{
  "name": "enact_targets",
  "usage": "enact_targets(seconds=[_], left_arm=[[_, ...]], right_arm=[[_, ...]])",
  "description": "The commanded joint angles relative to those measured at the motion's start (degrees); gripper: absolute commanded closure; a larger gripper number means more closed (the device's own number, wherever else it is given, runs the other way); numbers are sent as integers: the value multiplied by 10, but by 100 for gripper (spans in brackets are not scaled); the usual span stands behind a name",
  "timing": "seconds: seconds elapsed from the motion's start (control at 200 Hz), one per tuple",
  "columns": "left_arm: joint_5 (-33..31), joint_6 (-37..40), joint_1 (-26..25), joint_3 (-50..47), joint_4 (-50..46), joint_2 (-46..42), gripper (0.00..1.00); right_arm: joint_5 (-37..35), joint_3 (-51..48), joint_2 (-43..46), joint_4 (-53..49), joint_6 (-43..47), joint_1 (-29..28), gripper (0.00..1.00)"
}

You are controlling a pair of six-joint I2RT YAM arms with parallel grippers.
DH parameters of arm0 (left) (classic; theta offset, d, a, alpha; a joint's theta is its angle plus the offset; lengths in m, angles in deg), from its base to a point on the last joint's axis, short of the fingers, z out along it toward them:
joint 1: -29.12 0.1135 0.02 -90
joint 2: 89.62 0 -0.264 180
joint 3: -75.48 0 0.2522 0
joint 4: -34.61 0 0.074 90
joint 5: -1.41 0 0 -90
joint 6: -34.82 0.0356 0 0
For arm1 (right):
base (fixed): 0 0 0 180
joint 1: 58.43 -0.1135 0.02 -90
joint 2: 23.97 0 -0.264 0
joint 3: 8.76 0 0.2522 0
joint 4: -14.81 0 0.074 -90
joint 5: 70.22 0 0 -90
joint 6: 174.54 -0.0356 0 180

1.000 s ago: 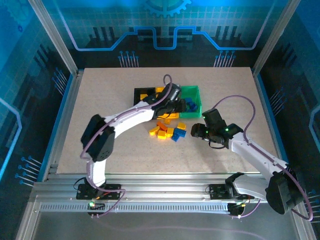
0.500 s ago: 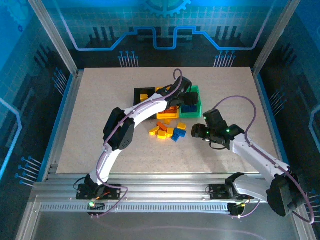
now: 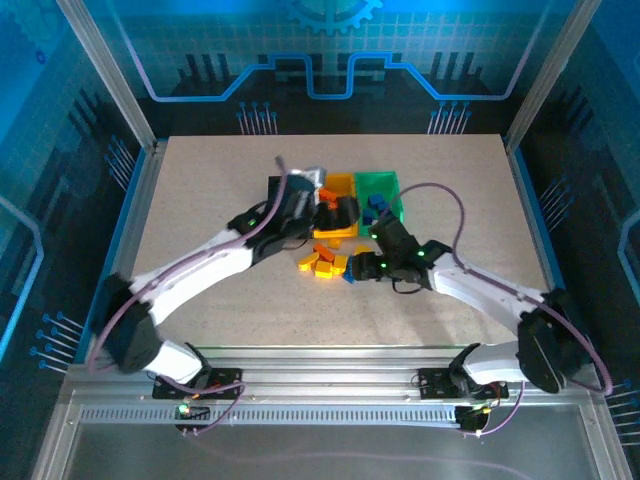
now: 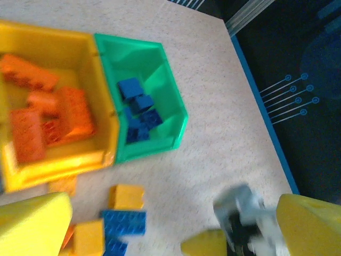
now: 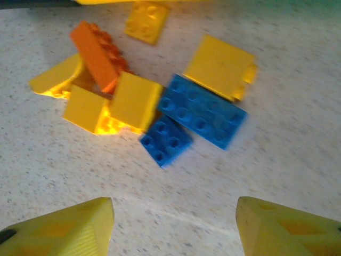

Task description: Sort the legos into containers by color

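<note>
Risk: right gripper (image 5: 170,208), jaws spread above two touching blue bricks (image 5: 205,114), may also snag the neighbouring yellow brick (image 5: 136,101).

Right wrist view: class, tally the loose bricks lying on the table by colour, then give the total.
Yellow bricks: 5
Orange bricks: 1
Blue bricks: 2
Total: 8
</note>
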Motion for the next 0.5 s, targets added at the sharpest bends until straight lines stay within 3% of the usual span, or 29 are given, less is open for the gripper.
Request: enact_targets(seconds=[0.0,0.185,0.495], left_arm=[[-48,-27,1,-117,-20,-97,1],[-77,-57,2,-247,-87,-256,1],[-94,-83,14,-327,-162,-394,1]], right_arm=[[-30,62,-61,13,12,-20,39],[-52,131,-168,23,-29,-25,49],[-98,253,-304,-23,-38,-14,66]])
